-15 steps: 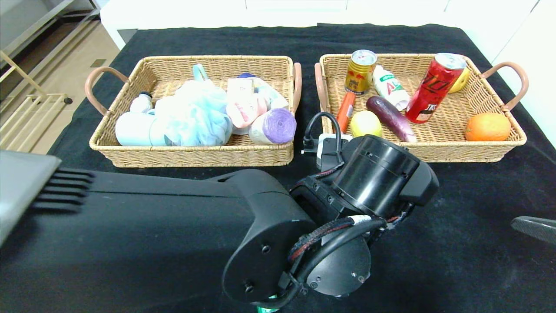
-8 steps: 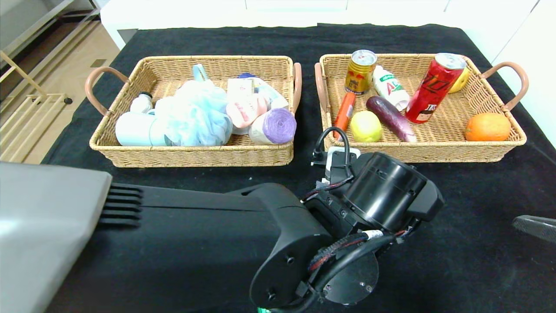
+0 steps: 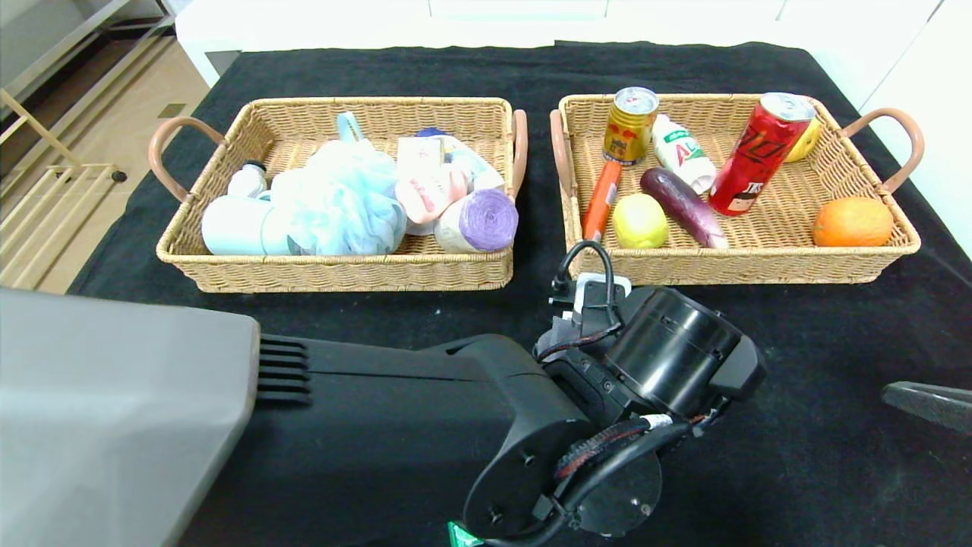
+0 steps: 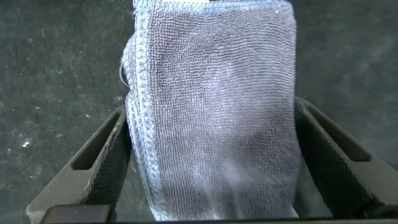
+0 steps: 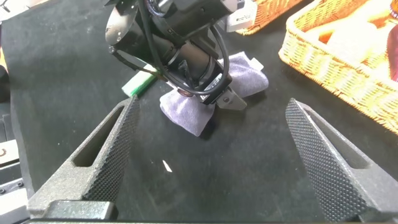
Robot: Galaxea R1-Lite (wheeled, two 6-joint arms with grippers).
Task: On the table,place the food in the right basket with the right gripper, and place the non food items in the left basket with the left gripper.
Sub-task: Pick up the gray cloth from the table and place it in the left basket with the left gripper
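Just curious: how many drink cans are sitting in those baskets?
2, both in the right basket: a gold can at its far left corner, a red can leaning toward the far right. Others may be hidden.

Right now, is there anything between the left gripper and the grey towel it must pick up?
Nothing visible. The open left gripper already straddles the grey towel lying on the black table, one finger on each side, with no other object between them.

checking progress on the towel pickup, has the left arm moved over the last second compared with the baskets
Yes. In the head view the left arm's wrist has drawn back from the right basket toward the robot. Its open fingers straddle the grey towel.
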